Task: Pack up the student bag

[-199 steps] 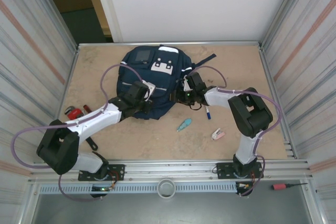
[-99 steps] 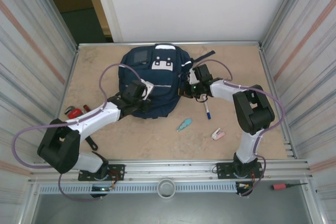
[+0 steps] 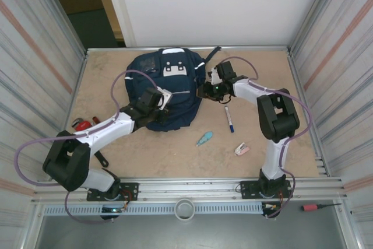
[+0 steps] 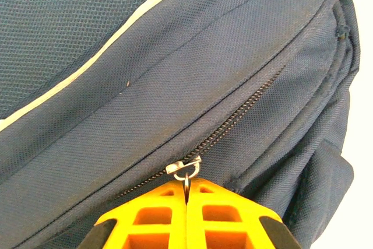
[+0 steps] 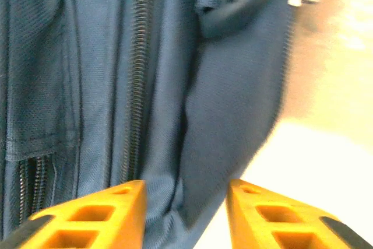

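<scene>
The student bag [image 3: 169,83], a navy backpack with white patches, lies at the back middle of the table. My left gripper [image 3: 165,98] rests on the bag's front, shut on the small metal ring of a zipper pull [image 4: 185,170]; the yellow fingers [image 4: 157,208] press together on it. The zipper [image 4: 245,109] runs up and to the right, closed. My right gripper [image 3: 202,90] is at the bag's right side and stands open, its jaws well apart. A fold of navy bag fabric [image 5: 233,86] lies between its fingers [image 5: 111,208], beside a side zipper [image 5: 137,80].
A blue pen [image 3: 228,118], a teal item [image 3: 204,139] and a pink-and-white item [image 3: 242,148] lie on the table right of the bag. A red tool [image 3: 83,125] sits at the left edge. Corrugated walls close in both sides.
The bag has slid toward the back wall and turned a little. My right gripper followed its right side toward the back, shut briefly and has opened again. The left gripper kept hold of the zipper pull.
</scene>
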`<state>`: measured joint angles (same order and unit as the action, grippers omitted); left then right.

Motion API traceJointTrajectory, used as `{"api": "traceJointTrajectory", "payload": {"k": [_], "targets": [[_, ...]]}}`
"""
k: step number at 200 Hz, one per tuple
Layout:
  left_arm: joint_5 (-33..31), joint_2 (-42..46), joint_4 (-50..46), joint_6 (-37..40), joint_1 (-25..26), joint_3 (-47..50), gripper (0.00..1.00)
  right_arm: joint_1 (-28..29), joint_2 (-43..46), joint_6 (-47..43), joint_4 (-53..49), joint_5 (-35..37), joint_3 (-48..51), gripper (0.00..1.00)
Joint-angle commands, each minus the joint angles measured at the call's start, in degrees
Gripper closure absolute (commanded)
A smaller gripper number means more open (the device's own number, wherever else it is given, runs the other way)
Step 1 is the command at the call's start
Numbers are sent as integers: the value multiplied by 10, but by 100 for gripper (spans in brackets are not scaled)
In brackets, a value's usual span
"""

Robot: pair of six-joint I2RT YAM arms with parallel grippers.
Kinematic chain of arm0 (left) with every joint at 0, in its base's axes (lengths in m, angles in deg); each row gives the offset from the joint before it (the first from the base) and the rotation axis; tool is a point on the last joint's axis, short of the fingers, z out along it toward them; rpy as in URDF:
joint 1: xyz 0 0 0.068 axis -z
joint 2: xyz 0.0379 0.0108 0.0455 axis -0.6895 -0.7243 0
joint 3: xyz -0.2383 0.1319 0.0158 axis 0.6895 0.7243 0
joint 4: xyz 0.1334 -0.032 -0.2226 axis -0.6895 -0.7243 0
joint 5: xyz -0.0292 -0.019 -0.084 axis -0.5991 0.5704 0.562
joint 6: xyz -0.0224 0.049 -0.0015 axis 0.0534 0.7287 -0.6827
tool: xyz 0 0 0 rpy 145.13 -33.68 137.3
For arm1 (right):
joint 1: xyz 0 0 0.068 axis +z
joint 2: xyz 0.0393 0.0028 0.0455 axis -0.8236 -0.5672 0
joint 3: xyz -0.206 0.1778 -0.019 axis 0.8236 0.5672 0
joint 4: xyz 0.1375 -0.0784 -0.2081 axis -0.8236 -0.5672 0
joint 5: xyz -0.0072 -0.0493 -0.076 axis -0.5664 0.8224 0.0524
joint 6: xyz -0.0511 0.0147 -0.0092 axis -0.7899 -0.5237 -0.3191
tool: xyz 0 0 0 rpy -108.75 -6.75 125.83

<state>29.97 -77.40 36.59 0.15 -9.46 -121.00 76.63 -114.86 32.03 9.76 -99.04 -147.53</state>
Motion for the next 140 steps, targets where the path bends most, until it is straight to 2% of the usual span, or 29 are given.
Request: {"api": "traceJointTrajectory", "payload": {"k": [1,17,31,42,68,84,116,140], "targets": [[27,4,-7,-20,6,-14,100,7,69,34,39,11,68,44],[27,7,-5,-23,7,-12,100,31,98,79,102,-10,126,37],[26,9,-5,-23,7,-10,100,63,101,106,132,-17,146,32],[26,11,-5,-24,8,-8,100,85,92,123,149,-14,150,24],[24,17,-2,-25,9,-5,100,116,47,159,193,-22,130,22],[19,20,-3,-25,9,0,100,121,25,164,196,-24,108,34],[-14,26,-15,-20,8,11,100,106,26,143,166,-17,101,78],[-42,29,-27,-16,1,14,100,76,54,116,137,-14,123,96]]}}
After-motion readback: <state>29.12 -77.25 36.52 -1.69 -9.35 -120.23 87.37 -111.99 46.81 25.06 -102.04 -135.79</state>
